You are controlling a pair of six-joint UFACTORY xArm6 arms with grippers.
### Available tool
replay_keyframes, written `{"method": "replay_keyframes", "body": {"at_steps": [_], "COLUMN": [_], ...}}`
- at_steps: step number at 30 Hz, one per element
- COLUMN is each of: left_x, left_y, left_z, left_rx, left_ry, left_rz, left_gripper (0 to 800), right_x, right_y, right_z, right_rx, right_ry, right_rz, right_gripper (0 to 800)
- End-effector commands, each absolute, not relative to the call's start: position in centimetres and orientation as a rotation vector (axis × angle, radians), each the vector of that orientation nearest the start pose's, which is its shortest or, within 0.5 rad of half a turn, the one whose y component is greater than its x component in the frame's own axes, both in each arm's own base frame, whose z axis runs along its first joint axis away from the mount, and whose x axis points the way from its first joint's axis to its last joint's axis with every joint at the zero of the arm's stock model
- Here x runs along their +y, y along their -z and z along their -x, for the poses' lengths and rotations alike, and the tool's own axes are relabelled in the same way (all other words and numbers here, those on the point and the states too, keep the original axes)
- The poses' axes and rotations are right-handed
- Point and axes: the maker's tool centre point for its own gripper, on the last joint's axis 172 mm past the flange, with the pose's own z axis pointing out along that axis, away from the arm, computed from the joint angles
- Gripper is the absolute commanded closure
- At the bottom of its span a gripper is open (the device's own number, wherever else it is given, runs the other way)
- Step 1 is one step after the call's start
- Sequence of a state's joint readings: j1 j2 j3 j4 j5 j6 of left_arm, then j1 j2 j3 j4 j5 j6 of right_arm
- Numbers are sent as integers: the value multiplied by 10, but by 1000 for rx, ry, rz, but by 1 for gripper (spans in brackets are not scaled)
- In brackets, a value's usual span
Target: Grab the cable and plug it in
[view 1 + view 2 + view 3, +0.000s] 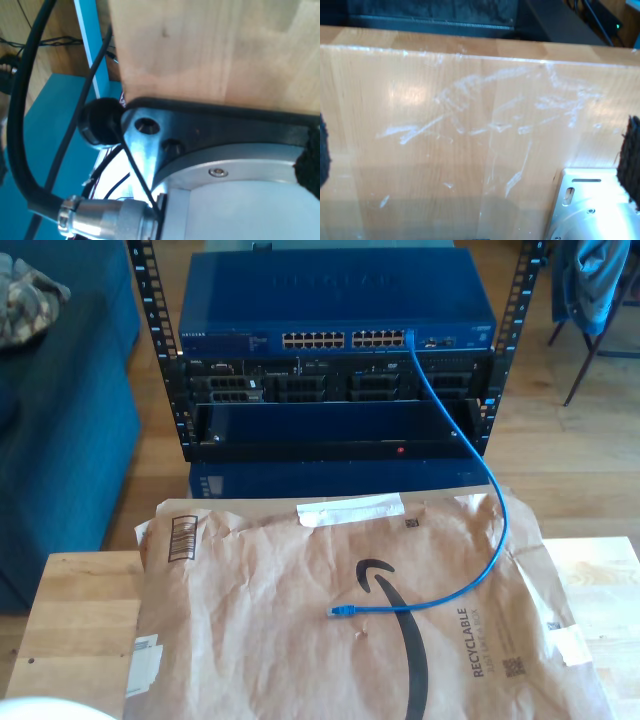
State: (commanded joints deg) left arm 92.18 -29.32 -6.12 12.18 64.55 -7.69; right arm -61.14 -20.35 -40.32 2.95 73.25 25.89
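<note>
The cable (480, 540) is thin and bright blue. One end is plugged into a port at the exterior view's right end of the blue switch (335, 305). From there it hangs down and curves across brown paper (300, 620). Its free plug (340, 611) lies loose on the paper near the middle of the exterior view. My second gripper (477, 155) is open over bare scratched wood, its black pads (632, 155) wide apart with nothing between them. My first gripper (160, 165) looks down at a metal arm base (235, 195) by the table edge, and it stands open and empty.
The switch sits in a rack (330, 390) with other equipment behind the wooden table (70, 610). A blue sofa (50, 420) stands at the exterior view's left. Thick black robot cables (20, 125) and a metal connector (100, 215) run beside the arm base.
</note>
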Motion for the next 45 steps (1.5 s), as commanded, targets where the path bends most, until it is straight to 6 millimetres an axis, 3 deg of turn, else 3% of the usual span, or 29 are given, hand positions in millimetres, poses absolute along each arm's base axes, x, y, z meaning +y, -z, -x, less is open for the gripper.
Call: {"method": "replay_keyframes", "body": {"at_steps": [2,5,14,19,26,28,35,40,45], "left_x": [107,106,106,106,106,106,106,106,106], "left_y": [-38,-38,-38,-38,-38,-38,-38,-38,-38], "left_z": [48,48,48,48,48,48,48,48,48], "left_rx": [2038,2037,2037,2037,2037,2037,2037,2037,2037], "left_ry": [705,707,707,707,707,707,707,707,707], "left_rz": [-1976,-1975,-1975,-1975,-1975,-1975,-1975,-1975,-1975], "left_gripper": [0,0,0,0,0,0,0,0,0], "right_x": [-253,-238,-186,-174,-165,-153,-145,-144,-146], "right_y": [-179,-180,-135,-108,-103,-93,-73,-66,-42], "right_z": [-145,-102,-50,-33,-29,-25,-20,-19,-21], "right_rx": [2110,2100,2030,2030,2038,2031,2054,2015,2012], "right_ry": [-325,-418,-529,-523,-515,-532,-512,-486,-400], "right_rz": [2147,2146,2076,2040,2017,2016,2004,2043,2108], "right_gripper": [3,3,7,10,13,11,9,9,2]}}
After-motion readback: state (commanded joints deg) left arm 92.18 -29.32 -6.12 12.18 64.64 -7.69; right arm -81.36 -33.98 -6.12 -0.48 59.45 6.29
